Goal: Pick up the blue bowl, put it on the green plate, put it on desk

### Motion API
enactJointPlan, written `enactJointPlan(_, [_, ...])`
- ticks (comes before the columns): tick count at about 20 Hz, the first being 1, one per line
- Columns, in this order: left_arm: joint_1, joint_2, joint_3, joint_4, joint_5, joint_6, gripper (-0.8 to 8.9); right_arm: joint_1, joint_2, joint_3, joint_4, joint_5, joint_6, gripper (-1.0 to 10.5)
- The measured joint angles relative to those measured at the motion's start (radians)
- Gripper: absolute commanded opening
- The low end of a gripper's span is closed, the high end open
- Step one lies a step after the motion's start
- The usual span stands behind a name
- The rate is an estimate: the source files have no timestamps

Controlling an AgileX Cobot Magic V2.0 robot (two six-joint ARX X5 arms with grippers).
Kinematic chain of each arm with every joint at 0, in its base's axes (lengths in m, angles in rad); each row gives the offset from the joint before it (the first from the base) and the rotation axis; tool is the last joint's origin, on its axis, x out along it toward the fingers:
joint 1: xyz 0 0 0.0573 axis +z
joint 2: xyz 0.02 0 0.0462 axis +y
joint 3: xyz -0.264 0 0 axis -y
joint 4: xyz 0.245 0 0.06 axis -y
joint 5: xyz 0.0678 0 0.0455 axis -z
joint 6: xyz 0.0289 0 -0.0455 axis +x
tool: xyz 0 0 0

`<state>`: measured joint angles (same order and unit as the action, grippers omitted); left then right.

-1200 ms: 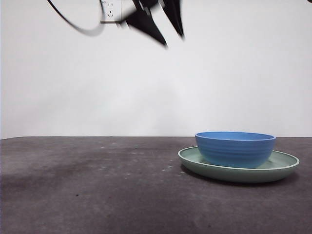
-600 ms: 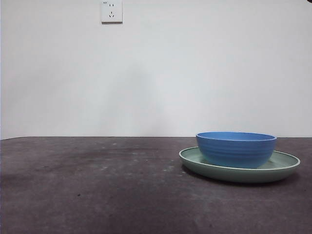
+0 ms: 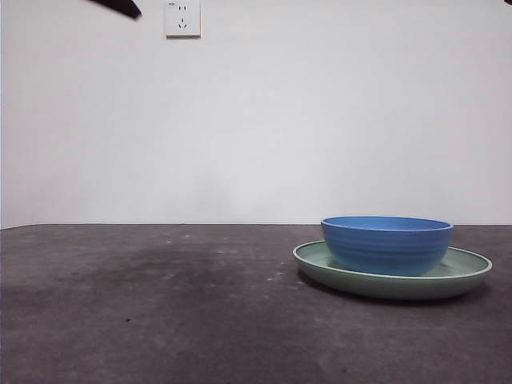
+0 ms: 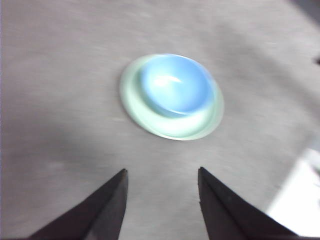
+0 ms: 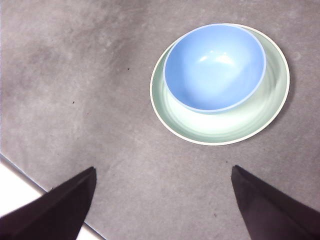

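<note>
- One bench (image 3: 144, 320), dark grey-brown and mottled, carries everything; a plain white wall rises behind it.
- One wall socket (image 3: 182, 18) sits high on that wall, well apart from the dishes.
- A black tip (image 3: 120, 6) of an arm shows at the top edge of the front view, left of the socket; which arm it belongs to cannot be told from that view.
- Nothing stands between either gripper and the dishes; the bench around them is bare surface with faint pale scuffs.
- One plate (image 3: 468, 268), pale green, wide and shallow, lies flat on the bench at the right of the front view.
- One bowl (image 3: 387, 244), blue with faint ridges, stands upright inside the plate, its base on the plate's floor.
- In the right wrist view the bowl (image 5: 215, 67) sits off-centre in the plate (image 5: 272, 107), close against one side of the rim, leaving a broad crescent of green bare on the other side.
- The bowl is empty; its inside shows only light glints.
- The left wrist view is blurred; it shows the bowl (image 4: 175, 82) in the plate (image 4: 131, 97) from above.
- Left gripper (image 4: 162, 182): released, jaws spread and holding nothing, high over the bench and well apart from the dishes.
- Right gripper (image 5: 162, 180): released, jaws spread wide and empty, also high above the bench and clear of the plate.
</note>
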<state>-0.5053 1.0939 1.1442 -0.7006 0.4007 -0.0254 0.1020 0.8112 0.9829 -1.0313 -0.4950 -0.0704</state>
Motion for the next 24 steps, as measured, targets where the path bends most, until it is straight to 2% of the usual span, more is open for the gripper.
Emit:
enactJointPlan(3, [0.000,-0.058,-0.204,0.162,0.105,-0.027,2.26,0.000,0.000,0.000,0.000,0.000,0.000,4.3])
enactJointPlan(6, [-0.001,-0.061,-0.317,0.220,0.130,-0.041,2.26,0.000,0.000,0.000,0.000,0.000,0.000,4.3])
enactJointPlan(14, [-0.001,-0.061,-0.330,0.275,0.141,-0.055,2.26,0.000,0.000,0.000,0.000,0.011,0.020,4.3])
enactJointPlan(16, [-0.001,-0.061,-0.330,0.275,0.141,-0.056,2.26,0.000,0.000,0.000,0.001,0.055,0.045,4.3])
enactJointPlan(21, [-0.001,-0.061,-0.330,0.275,0.141,-0.064,2.26,-0.005,0.017,0.000,0.031,0.245,0.114,4.3])
enactJointPlan(24, [-0.001,-0.061,-0.330,0.275,0.141,-0.064,2.26,-0.025,0.066,0.000,0.066,0.283,0.137,4.3])
